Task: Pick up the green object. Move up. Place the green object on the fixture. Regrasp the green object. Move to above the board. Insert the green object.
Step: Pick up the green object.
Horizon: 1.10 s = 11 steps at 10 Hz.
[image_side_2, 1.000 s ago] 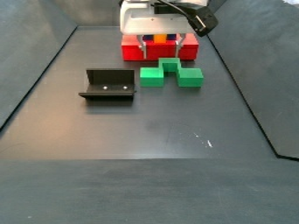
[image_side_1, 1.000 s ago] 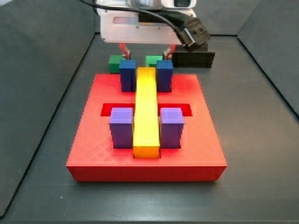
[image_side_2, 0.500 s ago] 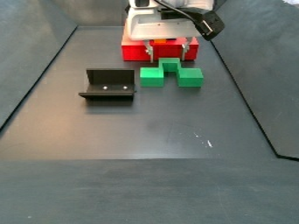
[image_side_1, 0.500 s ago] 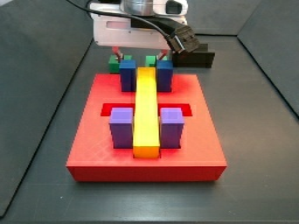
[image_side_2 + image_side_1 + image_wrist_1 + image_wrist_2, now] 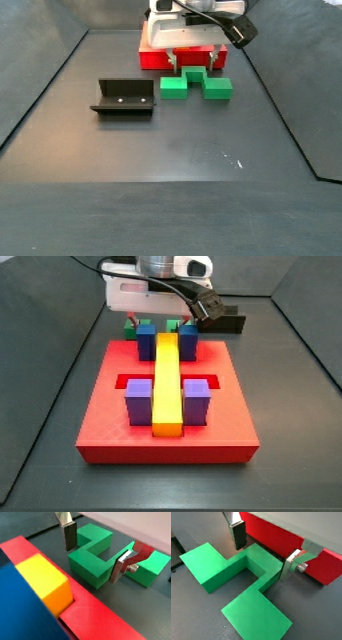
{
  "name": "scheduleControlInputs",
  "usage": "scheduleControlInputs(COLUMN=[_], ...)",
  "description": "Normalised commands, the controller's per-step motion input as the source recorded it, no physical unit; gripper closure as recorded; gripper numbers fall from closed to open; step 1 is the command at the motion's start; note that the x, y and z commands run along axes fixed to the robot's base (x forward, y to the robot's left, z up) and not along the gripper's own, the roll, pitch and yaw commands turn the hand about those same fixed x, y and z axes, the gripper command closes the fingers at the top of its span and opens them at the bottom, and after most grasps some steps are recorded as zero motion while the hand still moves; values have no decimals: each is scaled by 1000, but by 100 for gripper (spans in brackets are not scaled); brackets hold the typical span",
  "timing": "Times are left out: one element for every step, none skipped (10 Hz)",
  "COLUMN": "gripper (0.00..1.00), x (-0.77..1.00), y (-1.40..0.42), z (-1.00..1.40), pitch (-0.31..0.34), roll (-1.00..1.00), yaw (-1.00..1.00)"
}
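We hover our gripper (image 5: pixel 260 553), jaws wide, over the green object (image 5: pixel 238 582); nothing grasped yet, every step remains.

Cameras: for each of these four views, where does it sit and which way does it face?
Wrist view: on the arm, looking down at the green object beside the board; fingers show.
Wrist view: same mount, opposite side; fingers straddle the crossbar.
Side view: beyond the board, facing the gripper.
Side view: opposite end, past the fixture; gripper shows.
All share the green object.
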Motion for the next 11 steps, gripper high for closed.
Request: scheduleControlInputs(gripper=[0, 0, 0, 0, 0, 0, 0, 0, 0, 0, 0], x=[0, 0, 0, 0, 0, 0, 0, 0, 0, 0, 0], y=[-40, -34, -26, -26, -20, -26, -14, 0, 0, 0, 0], z=[-91, -60, -34, -37, -63, -80, -83, -69, -80, -103, -37], pitch=[-24, -26, -27, -30, -39, -43, -37, -33, -31, -26, -9], roll=[0, -13, -26, -30, -40, -46, -31, -16, -11, 0, 0], yaw=[0, 0, 0, 0, 0, 0, 0, 0, 0, 0, 0])
